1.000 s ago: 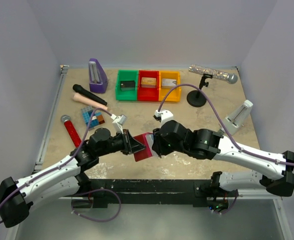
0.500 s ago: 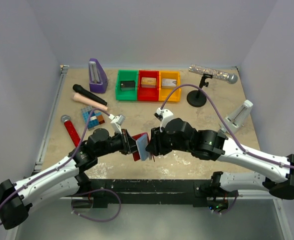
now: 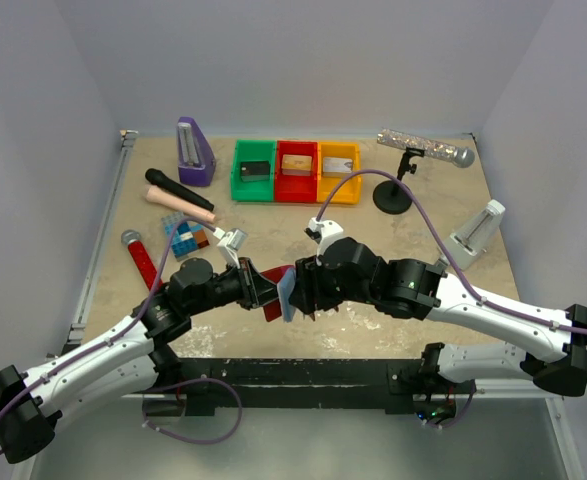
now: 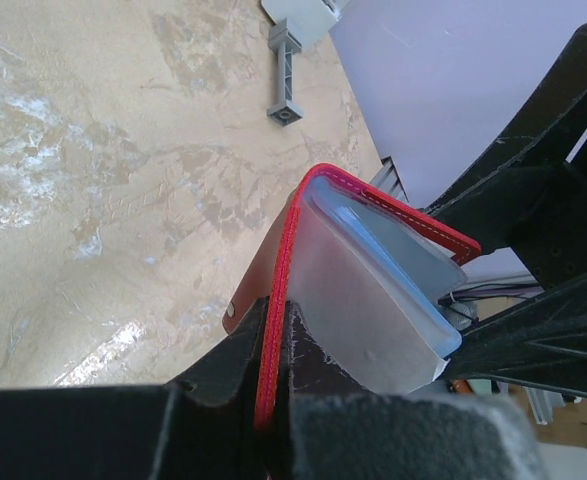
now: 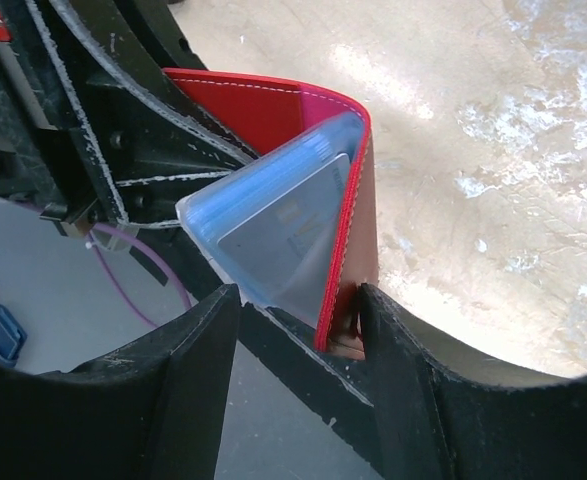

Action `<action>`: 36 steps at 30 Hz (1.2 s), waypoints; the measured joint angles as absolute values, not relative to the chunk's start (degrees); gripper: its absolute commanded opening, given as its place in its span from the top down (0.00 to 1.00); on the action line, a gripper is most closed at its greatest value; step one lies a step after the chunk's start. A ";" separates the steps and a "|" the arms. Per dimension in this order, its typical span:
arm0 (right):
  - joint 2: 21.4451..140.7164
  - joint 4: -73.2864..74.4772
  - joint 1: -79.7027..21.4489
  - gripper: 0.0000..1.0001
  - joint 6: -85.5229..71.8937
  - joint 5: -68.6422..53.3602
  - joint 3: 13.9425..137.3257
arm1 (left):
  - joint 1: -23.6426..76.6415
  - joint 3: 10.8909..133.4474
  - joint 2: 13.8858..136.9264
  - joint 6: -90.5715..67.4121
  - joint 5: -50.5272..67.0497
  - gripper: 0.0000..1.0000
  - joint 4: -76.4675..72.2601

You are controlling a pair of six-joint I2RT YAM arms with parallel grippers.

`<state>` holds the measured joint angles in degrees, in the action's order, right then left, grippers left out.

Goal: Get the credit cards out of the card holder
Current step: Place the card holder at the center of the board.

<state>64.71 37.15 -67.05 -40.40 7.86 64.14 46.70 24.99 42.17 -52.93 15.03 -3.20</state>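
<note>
- The left gripper [image 4: 273,325] is clamped tight on one red flap of the card holder [image 3: 271,292], holding it up over the near middle of the table [image 3: 273,215].
- The holder's splayed open in a V, with the pale blue lining facing the right arm.
- The right gripper [image 5: 298,300] has its jaws spread wide, straddling the holder's open edge. One red flap looks like it touches a finger, but it's hard to say if there's any squeeze.
- A silvery-grey credit card [image 5: 293,225] sits tucked in the blue sleeve, not out yet.
</note>
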 measured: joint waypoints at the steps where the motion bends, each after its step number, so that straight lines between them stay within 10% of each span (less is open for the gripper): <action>1: 64.71 37.41 -67.05 0.45 -40.42 8.08 64.14 | 46.70 24.99 42.15 -52.93 15.03 1.00 -3.20; 15: 65.56 41.23 -67.05 1.00 -40.32 11.05 64.53 | 46.70 24.62 41.93 -52.97 15.77 1.00 -3.49; 28: 65.49 45.87 -67.05 1.00 -40.32 11.00 66.39 | 46.65 24.16 41.23 -52.93 16.80 0.61 -5.06; 36: 65.54 48.25 -67.05 1.00 -40.34 10.98 67.48 | 46.65 20.82 39.62 -53.15 19.18 0.58 -10.31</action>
<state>65.54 48.25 -67.05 -40.34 10.98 67.48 46.65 20.82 39.62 -53.15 19.18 -10.31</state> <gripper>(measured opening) 0.032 0.419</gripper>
